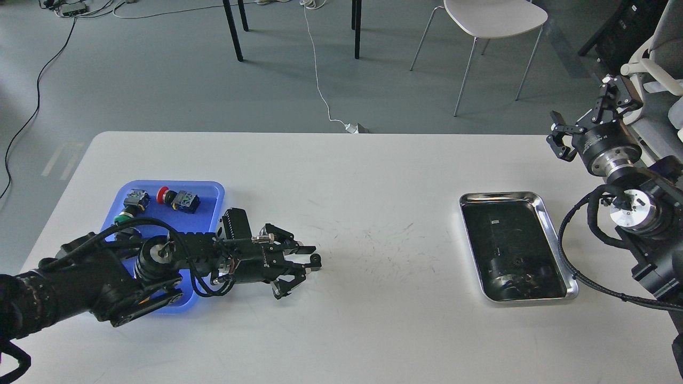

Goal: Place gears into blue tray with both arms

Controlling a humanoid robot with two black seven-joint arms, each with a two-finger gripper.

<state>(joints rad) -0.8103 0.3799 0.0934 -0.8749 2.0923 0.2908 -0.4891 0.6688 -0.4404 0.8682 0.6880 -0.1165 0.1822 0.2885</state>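
Note:
A tiny black gear (316, 260) sits between the fingertips of my left gripper (314, 259), which is shut on it just above the white table, right of the blue tray (205, 220). My left arm lies across the tray's front half and hides it. The tray's back part holds push-button switches: one red-capped (173, 198), one green-capped (121, 217) and a grey one (136, 198). My right gripper (560, 136) hangs open and raised at the table's far right edge, with nothing between its fingers.
A shiny steel tray (501, 195) with a dark inside lies on the right side of the table; what it holds is too dark to make out. Beyond the table are a white chair (493, 18) and black table legs (233, 29). A white cable (320, 90) trails on the floor.

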